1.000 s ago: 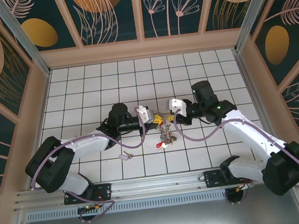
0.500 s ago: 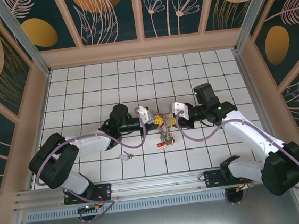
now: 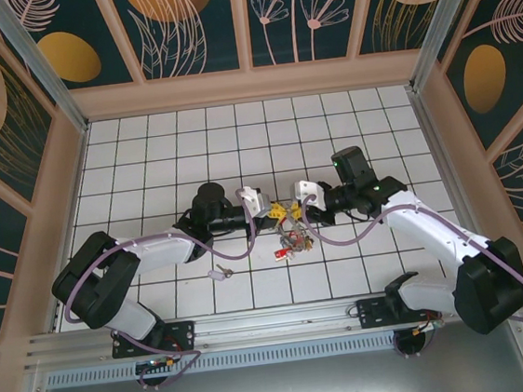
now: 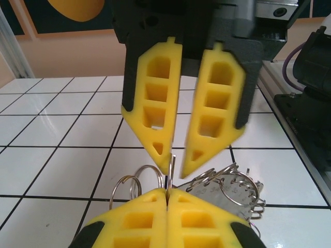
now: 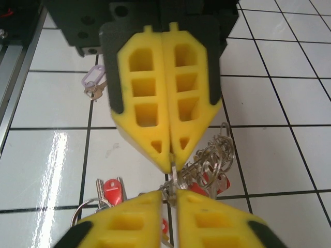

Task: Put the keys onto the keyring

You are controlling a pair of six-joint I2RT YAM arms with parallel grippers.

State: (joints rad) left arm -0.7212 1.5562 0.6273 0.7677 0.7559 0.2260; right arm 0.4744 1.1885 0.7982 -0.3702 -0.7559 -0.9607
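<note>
My left gripper [image 3: 275,211] and right gripper [image 3: 294,211] meet tip to tip above the middle of the floor. In the left wrist view, my left gripper [image 4: 168,192] is shut on the thin edge of the keyring [image 4: 171,168], which runs up between the tips of the right gripper [image 4: 177,159]. The right wrist view shows the right gripper [image 5: 173,195] closing on the same keyring [image 5: 172,178], just below the left gripper [image 5: 170,160]. A bunch of keys [image 3: 291,242] with small rings and red tags [image 5: 114,190] hangs under it.
A single key with a lilac tag [image 3: 218,273] lies on the white tiles near the left arm, and the right wrist view catches the lilac-tagged key [image 5: 94,82] too. Patterned walls [image 3: 17,184] enclose the tiled floor on three sides. An aluminium rail [image 3: 275,321] runs along the near edge.
The right gripper's jaws have closed in on the keyring, and that arm has come down slightly. The left gripper has stayed shut and in place.
</note>
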